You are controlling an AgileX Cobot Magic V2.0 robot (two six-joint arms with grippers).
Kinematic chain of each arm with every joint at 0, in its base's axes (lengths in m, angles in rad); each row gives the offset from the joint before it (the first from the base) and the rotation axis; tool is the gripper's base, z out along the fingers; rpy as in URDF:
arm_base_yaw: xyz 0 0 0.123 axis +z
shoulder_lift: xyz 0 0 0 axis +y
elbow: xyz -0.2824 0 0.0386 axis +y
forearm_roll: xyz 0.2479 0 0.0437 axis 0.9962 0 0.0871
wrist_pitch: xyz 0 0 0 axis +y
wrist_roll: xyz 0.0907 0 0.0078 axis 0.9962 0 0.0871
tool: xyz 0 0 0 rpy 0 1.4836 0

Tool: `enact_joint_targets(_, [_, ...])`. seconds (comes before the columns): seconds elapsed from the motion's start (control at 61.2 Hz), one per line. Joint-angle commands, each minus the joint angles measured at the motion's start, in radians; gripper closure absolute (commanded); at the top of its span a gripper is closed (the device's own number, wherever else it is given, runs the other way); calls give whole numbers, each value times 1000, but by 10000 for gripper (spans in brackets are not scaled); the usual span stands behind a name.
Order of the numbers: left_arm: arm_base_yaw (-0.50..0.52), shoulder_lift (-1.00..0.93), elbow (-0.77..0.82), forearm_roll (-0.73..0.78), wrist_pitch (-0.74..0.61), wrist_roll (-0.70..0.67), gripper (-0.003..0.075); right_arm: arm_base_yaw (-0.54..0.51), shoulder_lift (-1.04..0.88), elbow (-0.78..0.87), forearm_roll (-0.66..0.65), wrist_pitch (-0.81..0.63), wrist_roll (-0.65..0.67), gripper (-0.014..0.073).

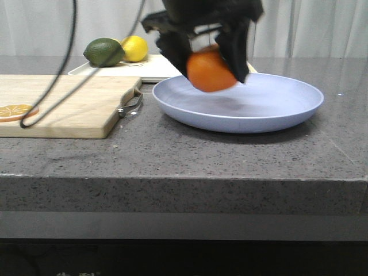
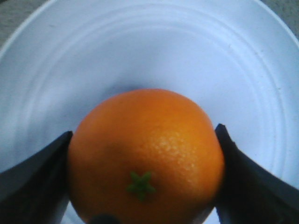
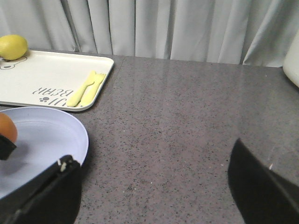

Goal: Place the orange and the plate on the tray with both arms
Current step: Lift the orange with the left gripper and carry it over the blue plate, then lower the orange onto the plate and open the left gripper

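Your left gripper point(image 1: 211, 54) holds the orange point(image 1: 210, 69) between its jaws, just above the plate point(image 1: 270, 109), which lies directly beneath it on the table point(image 1: 230, 155). To the gripper's left lies the board point(image 1: 69, 103), a slice point(image 1: 16, 111) on its near left corner. Behind the gripper sits the tray point(image 3: 51, 77), carrying a lemon point(image 1: 134, 48) and an avocado point(image 1: 104, 52). Your right gripper point(image 3: 154, 186) hangs over bare table, the plate's edge just to its left.

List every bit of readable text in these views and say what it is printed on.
"BEAR": printed on the cream tray, upside down in the right wrist view.
The word beside it on the tray, perhaps "UL" or similar: partly unreadable.
Faint marks at the front view's bottom edge: too cut off to read.
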Motion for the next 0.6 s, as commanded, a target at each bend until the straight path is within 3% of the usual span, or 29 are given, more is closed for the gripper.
enact_joint_targets(0.0, [-27, -47, -33, 5, -70, -1, 484, -5, 9, -38, 2, -83, -6, -49])
enact_joint_targets(0.131, [-44, -35, -33, 15, -68, -1, 385, -5, 9, -38, 2, -83, -6, -49])
enact_joint_targets(0.261, [-55, -33, -33, 19, -83, -1, 153, -5, 9, -38, 2, -83, -6, -49])
enact_joint_targets(0.343, [-58, -33, -33, 28, -93, -1, 45, -5, 9, -38, 2, -83, -6, -49])
enact_joint_targets(0.408, [-58, -33, -43, 43, -81, -1, 20, -5, 9, -38, 2, -83, -6, -49])
enact_joint_targets(0.588, [-58, -38, -152, 141, 74, -1, 52, -5, 9, -38, 2, -83, -6, -49])
